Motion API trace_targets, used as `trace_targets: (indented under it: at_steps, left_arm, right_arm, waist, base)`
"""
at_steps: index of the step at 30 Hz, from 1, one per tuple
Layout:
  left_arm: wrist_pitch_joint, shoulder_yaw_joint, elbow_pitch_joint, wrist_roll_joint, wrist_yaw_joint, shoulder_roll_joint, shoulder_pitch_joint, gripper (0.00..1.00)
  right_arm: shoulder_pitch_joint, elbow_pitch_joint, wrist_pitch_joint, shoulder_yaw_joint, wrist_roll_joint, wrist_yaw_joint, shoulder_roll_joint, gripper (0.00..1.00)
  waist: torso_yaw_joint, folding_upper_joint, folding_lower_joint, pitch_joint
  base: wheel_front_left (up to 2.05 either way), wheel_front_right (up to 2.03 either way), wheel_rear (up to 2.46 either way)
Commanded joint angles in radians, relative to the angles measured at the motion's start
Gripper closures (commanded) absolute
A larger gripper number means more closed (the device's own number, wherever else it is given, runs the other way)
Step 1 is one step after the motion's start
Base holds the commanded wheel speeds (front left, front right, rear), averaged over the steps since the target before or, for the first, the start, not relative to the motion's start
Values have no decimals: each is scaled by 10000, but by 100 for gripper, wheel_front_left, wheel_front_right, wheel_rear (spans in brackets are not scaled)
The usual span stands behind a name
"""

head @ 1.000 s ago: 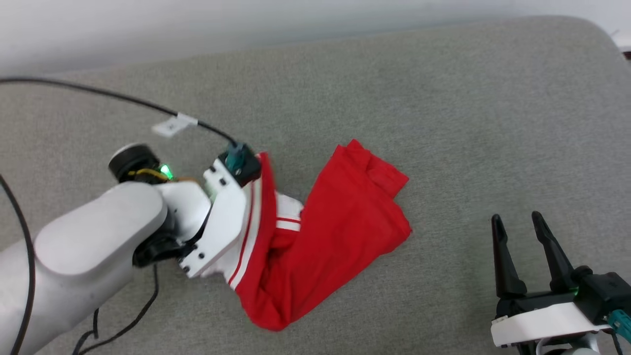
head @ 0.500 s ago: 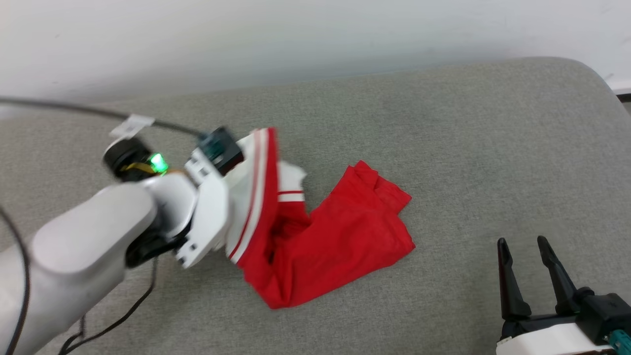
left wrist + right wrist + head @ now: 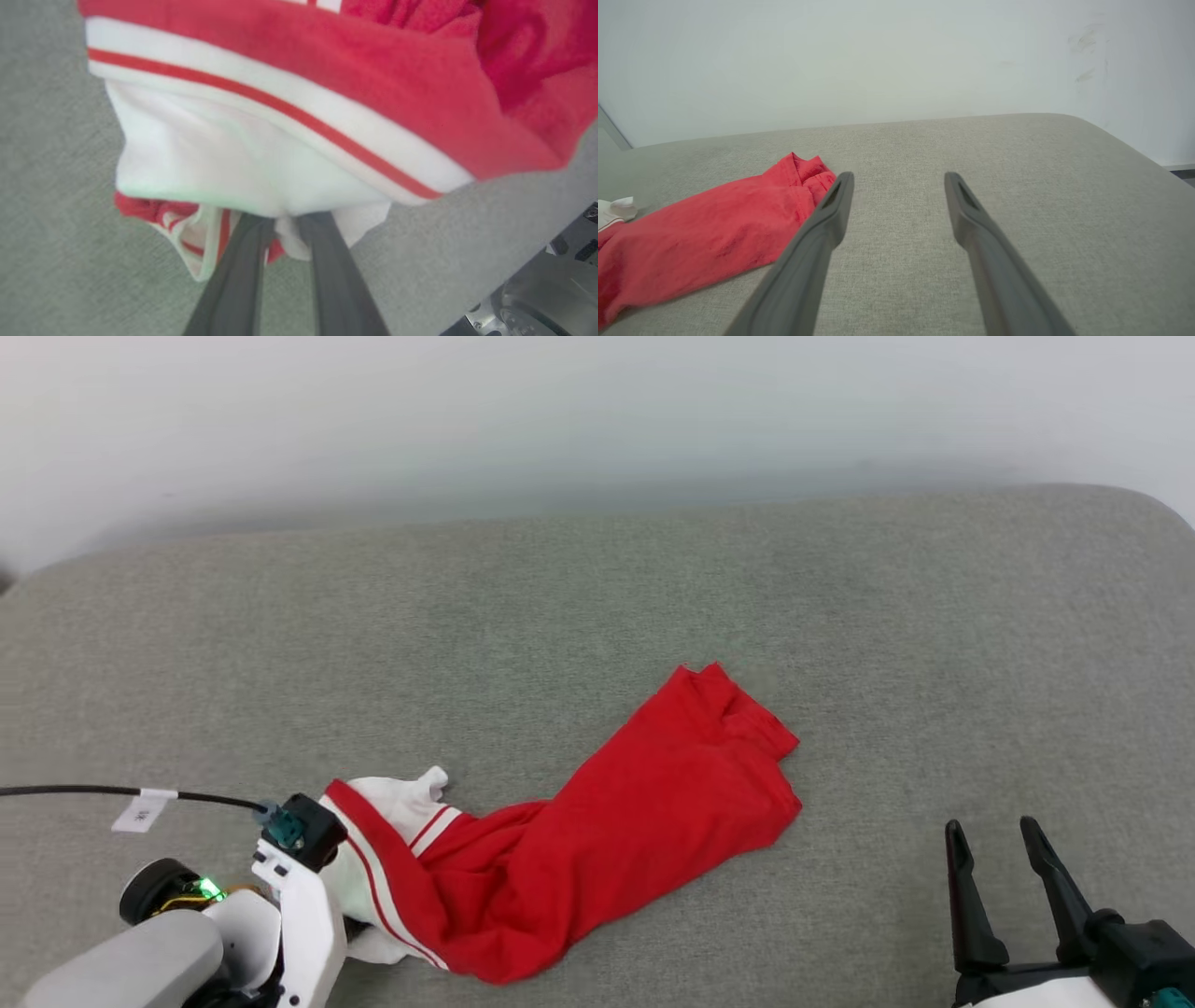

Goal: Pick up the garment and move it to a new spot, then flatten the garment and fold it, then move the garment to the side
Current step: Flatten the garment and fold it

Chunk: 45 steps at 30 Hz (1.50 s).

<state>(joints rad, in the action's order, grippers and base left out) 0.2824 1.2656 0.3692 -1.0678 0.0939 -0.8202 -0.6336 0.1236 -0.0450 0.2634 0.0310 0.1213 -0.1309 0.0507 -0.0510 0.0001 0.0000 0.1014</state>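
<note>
Surface: worktop [image 3: 597, 597] covered in grey woven fabric, padded look, far right corner rounded. Fabric lies even, no folds seen in it. Behind it a plain pale wall [image 3: 597, 420]; in the right wrist view the wall carries a few faint scuffs [image 3: 1083, 42] at upper right.

Garment [image 3: 607, 840]: red T-shirt w/ white sleeve and red-and-white striped trim. It lies on the worktop on the near side, left of centre in the head view, drawn out in a long diagonal, with the sleeve end at lower left and the bunched red end up and right, near mid-worktop. Cloth is creased, not flat.

Left gripper [image 3: 285, 224]: fingers pressed close together, pinching a bunch of white sleeve cloth between the tips. The striped trim band hangs just above them in the left wrist view. A green light [image 3: 207, 889] shows on the wrist. A black cable [image 3: 75, 791] w/ white tag [image 3: 140, 812] runs off to the left edge.

Right gripper [image 3: 990, 831]: fingers spread wide, nothing between them. It is at lower right, above bare worktop and well apart from the garment — the red end lies to its left in its own wrist view.
</note>
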Motion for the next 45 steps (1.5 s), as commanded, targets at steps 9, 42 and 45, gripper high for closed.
trace_targets:
  at_steps: [9, 42, 45]
  left_arm:
    - [419, -245, -1064, 505, -340, -793, -882, 0]
    - [5033, 8, -478, 820, 337, 199, -4224, 0]
    - [5382, 102, -640, 969, 344, 310, -3998, 0]
  right_arm:
    - [210, -79, 20, -43, -38, 5, -8, 0]
    - [-898, -41, 19, -235, 198, 3, -10, 0]
    - [-1040, -20, 19, -244, 187, 5, -10, 0]
  waist:
    - [434, -1, 0, -457]
    - [-884, -1, 0, 1163]
    - [-950, -1, 0, 1415]
  base:
    - [0, 0, 0]
    - [0, 0, 0]
    - [0, 0, 0]
